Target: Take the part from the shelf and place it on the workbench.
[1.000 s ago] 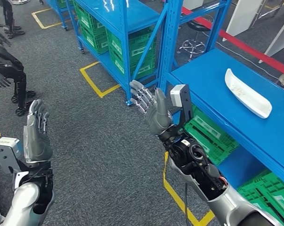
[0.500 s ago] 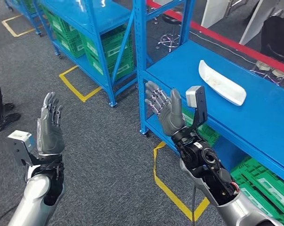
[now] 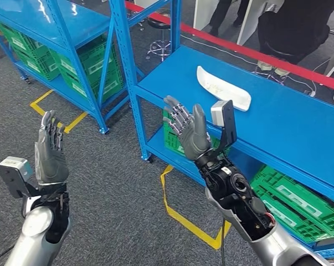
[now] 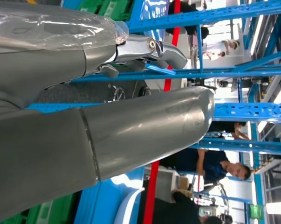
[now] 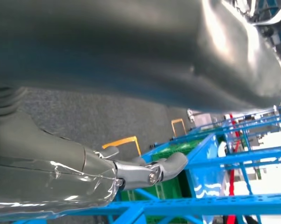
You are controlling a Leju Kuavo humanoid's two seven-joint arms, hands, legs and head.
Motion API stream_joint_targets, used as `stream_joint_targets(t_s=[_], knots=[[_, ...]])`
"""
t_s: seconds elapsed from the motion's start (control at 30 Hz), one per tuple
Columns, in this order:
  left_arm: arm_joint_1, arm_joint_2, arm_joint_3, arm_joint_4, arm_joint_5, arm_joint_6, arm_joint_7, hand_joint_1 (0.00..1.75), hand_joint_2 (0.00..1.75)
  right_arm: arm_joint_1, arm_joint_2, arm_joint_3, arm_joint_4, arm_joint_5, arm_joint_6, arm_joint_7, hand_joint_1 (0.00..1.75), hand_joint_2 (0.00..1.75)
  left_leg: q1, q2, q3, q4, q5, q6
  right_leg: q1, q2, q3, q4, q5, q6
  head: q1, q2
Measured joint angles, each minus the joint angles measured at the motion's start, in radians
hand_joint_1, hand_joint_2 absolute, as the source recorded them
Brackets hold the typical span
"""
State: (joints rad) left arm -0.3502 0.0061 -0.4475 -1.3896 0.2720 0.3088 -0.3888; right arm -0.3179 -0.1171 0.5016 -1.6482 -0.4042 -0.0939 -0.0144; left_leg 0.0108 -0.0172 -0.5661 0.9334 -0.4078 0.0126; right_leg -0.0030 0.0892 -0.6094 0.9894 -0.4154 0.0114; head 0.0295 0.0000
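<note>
A long white curved part point(image 3: 224, 87) lies on the blue shelf board point(image 3: 290, 122) to my upper right. My right hand point(image 3: 188, 128) is raised in front of the shelf's near edge, fingers spread, holding nothing, a little short of the part. Over the grey floor my left hand point(image 3: 50, 149) is also held up with its fingers apart and nothing in it. The left wrist view shows the thumb point(image 4: 146, 126) and one finger point(image 4: 149, 49) against blue racking. In the right wrist view a finger point(image 5: 149, 170) stretches toward the blue shelf.
Blue shelf posts point(image 3: 129, 72) stand just left of my right hand. Green crates point(image 3: 290, 202) fill the lower shelves. A second blue rack point(image 3: 52, 33) with green crates point(image 3: 90, 66) stands at the back left. Yellow floor markings point(image 3: 181, 216) lie below. People stand behind a red line point(image 3: 257, 52).
The camera has turned right, so the shelf and the part have slid left and nearer to the middle. Both hands stay raised with fingers spread.
</note>
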Motion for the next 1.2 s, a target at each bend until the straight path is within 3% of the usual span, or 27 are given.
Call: stream_joint_targets(t_s=[0.07,0.1,0.13,0.17,0.2,0.3,0.37,0.43,0.5,0.53,0.6,0.67,0.7,0.73,0.8,0.83,0.87,0.93,0.97,1.03,1.07,1.13,1.17,1.2], knots=[[0.004,0.002,0.000,0.000,0.000,0.004,0.001,0.00,0.00,-0.010,0.000,0.005,0.002,0.001,0.004,-0.003,0.00,0.00,0.000,0.018,0.006,-0.005,0.000,0.005,0.000,-0.054,-0.054,0.118,-0.061,0.008,0.010,0.000],[0.007,0.004,0.000,0.000,0.000,0.006,0.002,0.00,0.00,-0.013,0.000,0.007,0.005,0.000,0.006,-0.003,0.00,0.00,-0.001,0.028,0.006,-0.005,-0.001,0.006,-0.003,-0.068,-0.088,0.192,-0.092,0.012,0.014,0.000],[0.011,0.006,0.000,0.000,0.000,0.009,0.003,0.00,0.00,-0.014,0.000,0.010,0.007,-0.002,0.008,-0.004,0.00,0.00,-0.001,0.038,0.007,-0.005,-0.002,0.006,-0.008,-0.075,-0.114,0.247,-0.108,0.017,0.017,0.000],[0.015,0.008,0.000,0.000,0.000,0.012,0.004,0.00,0.00,-0.015,0.000,0.013,0.010,-0.003,0.011,-0.006,0.00,0.00,-0.001,0.047,0.007,-0.005,-0.003,0.005,-0.013,-0.079,-0.125,0.268,-0.107,0.022,0.019,0.000],[0.017,0.010,0.000,0.000,-0.001,0.016,0.007,0.00,0.00,-0.016,0.000,0.016,0.014,-0.005,0.015,-0.009,0.00,0.00,0.000,0.055,0.009,-0.004,-0.005,0.003,-0.019,-0.084,-0.114,0.248,-0.088,0.026,0.023,0.000],[0.020,0.016,0.000,-0.006,-0.006,0.029,0.019,0.00,0.00,-0.028,0.000,0.023,0.023,-0.009,0.030,-0.017,0.00,0.00,0.000,0.075,0.015,0.004,-0.016,-0.012,-0.022,-0.129,-0.010,0.047,-0.002,0.031,0.035,0.000],[0.025,0.021,0.000,-0.011,-0.009,0.033,0.025,0.00,0.00,-0.038,0.001,0.027,0.030,-0.009,0.034,-0.021,0.00,0.00,-0.004,0.090,0.014,0.010,-0.022,-0.023,-0.015,-0.148,0.024,-0.017,0.006,0.020,0.037,0.000],[0.031,0.024,0.000,-0.017,-0.011,0.035,0.028,0.00,0.00,-0.042,0.001,0.031,0.036,-0.009,0.036,-0.023,0.00,0.00,-0.003,0.107,0.015,0.011,-0.026,-0.032,-0.011,-0.129,0.025,-0.021,0.005,0.003,0.030,0.000],[0.034,0.027,0.001,-0.023,-0.012,0.037,0.029,0.00,0.00,-0.047,0.002,0.033,0.039,-0.009,0.037,-0.024,0.00,0.00,0.003,0.089,0.008,0.039,-0.050,-0.042,-0.010,-0.109,0.027,-0.024,0.008,-0.011,0.023,0.000],[0.035,0.029,0.001,-0.026,-0.012,0.038,0.030,0.00,0.00,-0.049,0.003,0.034,0.040,-0.009,0.037,-0.025,0.00,0.00,0.005,0.067,-0.012,0.084,-0.077,-0.045,-0.011,-0.100,0.028,-0.025,0.009,-0.018,0.017,0.000],[0.041,0.034,0.001,-0.029,-0.013,0.038,0.034,0.00,0.00,-0.051,0.006,0.037,0.043,-0.009,0.038,-0.025,0.00,0.00,0.005,0.031,-0.084,0.230,-0.140,-0.046,-0.009,-0.081,0.027,-0.025,0.010,-0.025,0.004,0.000],[0.050,0.038,0.001,-0.030,-0.013,0.038,0.040,0.00,0.00,-0.050,0.008,0.039,0.048,-0.009,0.037,-0.027,0.00,0.00,0.004,0.023,-0.143,0.330,-0.161,-0.041,-0.006,-0.057,0.026,-0.025,0.011,-0.029,-0.003,0.000],[0.053,0.040,0.001,-0.031,-0.013,0.037,0.041,0.00,0.00,-0.049,0.009,0.040,0.050,-0.009,0.037,-0.028,0.00,0.00,0.003,0.021,-0.145,0.321,-0.143,-0.037,-0.005,-0.045,0.027,-0.025,0.011,-0.029,-0.005,0.000],[0.054,0.041,0.001,-0.032,-0.014,0.036,0.043,0.00,0.00,-0.049,0.009,0.040,0.052,-0.009,0.036,-0.030,0.00,0.00,0.002,0.016,-0.125,0.270,-0.108,-0.031,-0.004,-0.032,0.027,-0.025,0.011,-0.029,-0.006,0.000],[0.054,0.043,0.001,-0.038,-0.017,0.032,0.045,0.00,0.00,-0.049,0.011,0.041,0.052,-0.008,0.033,-0.034,0.00,0.00,0.001,-0.018,-0.058,0.120,-0.035,-0.020,-0.002,-0.010,0.027,-0.024,0.012,-0.027,-0.008,0.000],[0.053,0.044,0.001,-0.041,-0.019,0.029,0.046,0.00,0.00,-0.049,0.013,0.041,0.052,-0.008,0.031,-0.035,0.00,0.00,0.000,-0.032,-0.033,0.064,-0.016,-0.018,-0.002,0.000,0.026,-0.024,0.012,-0.025,-0.008,0.000],[0.053,0.044,0.001,-0.043,-0.020,0.027,0.048,0.00,0.00,-0.048,0.014,0.041,0.052,-0.007,0.030,-0.035,0.00,0.00,-0.001,-0.041,-0.019,0.034,-0.008,-0.017,-0.003,0.009,0.024,-0.023,0.013,-0.021,-0.009,0.000],[0.053,0.044,0.001,-0.047,-0.022,0.024,0.053,0.00,0.00,-0.046,0.014,0.041,0.052,-0.005,0.028,-0.035,0.00,0.00,-0.003,-0.029,-0.013,0.021,-0.008,-0.015,-0.006,0.027,0.019,-0.026,0.016,-0.009,-0.008,0.000],[0.052,0.044,0.001,-0.049,-0.023,0.024,0.055,0.00,0.00,-0.045,0.014,0.040,0.052,-0.004,0.028,-0.035,0.00,0.00,-0.002,-0.019,-0.010,0.016,-0.006,-0.010,-0.006,0.021,0.017,-0.024,0.013,-0.004,-0.008,0.000],[0.050,0.043,0.001,-0.053,-0.023,0.023,0.057,0.00,0.00,-0.044,0.014,0.038,0.053,-0.003,0.027,-0.035,0.00,0.00,0.001,0.002,-0.002,0.005,-0.002,-0.001,-0.002,-0.019,-0.008,0.026,-0.020,0.004,0.000,0.000],[0.050,0.043,0.002,-0.053,-0.024,0.023,0.058,0.00,0.00,-0.044,0.014,0.037,0.053,-0.003,0.027,-0.035,0.00,0.00,0.000,0.013,0.000,0.003,-0.002,0.002,-0.002,-0.047,-0.033,0.082,-0.050,0.006,0.005,0.000],[0.052,0.043,0.002,-0.054,-0.024,0.023,0.059,0.00,0.00,-0.042,0.014,0.037,0.056,-0.003,0.027,-0.035,0.00,0.00,-0.001,0.033,0.001,0.003,-0.004,0.006,-0.005,-0.072,-0.096,0.220,-0.109,0.012,0.014,0.000],[0.053,0.043,0.002,-0.054,-0.024,0.023,0.059,0.00,0.00,-0.040,0.014,0.037,0.057,-0.003,0.028,-0.035,0.00,0.00,-0.002,0.043,0.001,0.004,-0.005,0.006,-0.007,-0.077,-0.115,0.263,-0.119,0.015,0.017,0.000],[0.053,0.043,0.002,-0.054,-0.024,0.024,0.059,0.00,0.00,-0.039,0.014,0.037,0.059,-0.003,0.028,-0.035,0.00,0.00,-0.002,0.054,0.001,0.004,-0.006,0.005,-0.010,-0.080,-0.115,0.267,-0.110,0.017,0.020,0.000]])
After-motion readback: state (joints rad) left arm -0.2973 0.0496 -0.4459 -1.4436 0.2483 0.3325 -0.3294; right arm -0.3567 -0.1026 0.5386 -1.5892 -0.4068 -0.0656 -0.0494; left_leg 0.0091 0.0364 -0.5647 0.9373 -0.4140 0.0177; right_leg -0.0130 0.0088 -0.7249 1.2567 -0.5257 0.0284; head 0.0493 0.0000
